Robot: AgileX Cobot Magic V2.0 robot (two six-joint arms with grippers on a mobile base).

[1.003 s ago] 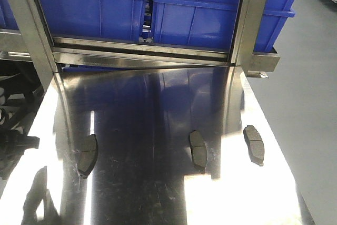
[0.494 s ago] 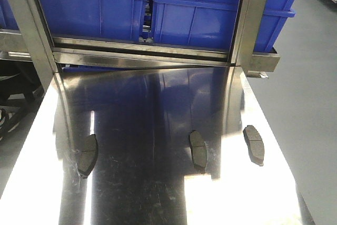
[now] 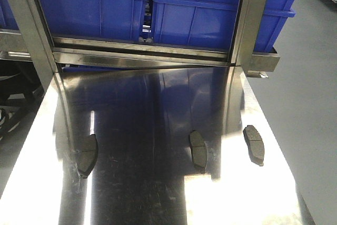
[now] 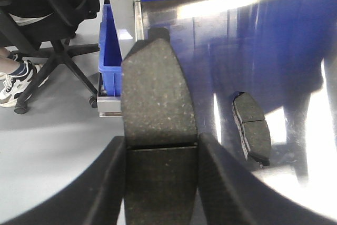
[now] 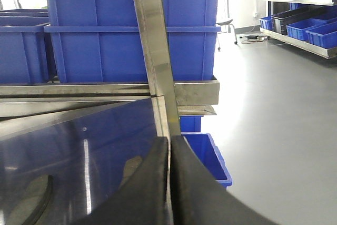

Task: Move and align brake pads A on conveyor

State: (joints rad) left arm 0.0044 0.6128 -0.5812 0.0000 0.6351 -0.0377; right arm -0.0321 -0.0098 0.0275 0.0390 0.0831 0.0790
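Observation:
Three dark-grey brake pads lie on the shiny steel tabletop (image 3: 158,114) in the front view: a left pad (image 3: 87,155), a middle pad (image 3: 198,150) and a right pad (image 3: 254,144). Neither gripper shows there. In the left wrist view my left gripper (image 4: 160,151) is shut on another brake pad (image 4: 158,93), held up off the table near its left edge, and one pad (image 4: 251,128) lies on the steel to the right below. My right gripper (image 5: 168,154) is shut with nothing in it, above the table's right edge. The conveyor is out of view.
Blue bins (image 3: 205,9) stand behind a steel frame with two upright posts (image 3: 247,19) at the table's far end. An office chair (image 4: 58,35) and a person's feet are on the floor to the left. A blue bin (image 5: 205,156) sits on the floor at the right.
A dark arm shape at the front view's left edge earlier has gone out of the frame. The three pads on the table have not moved.

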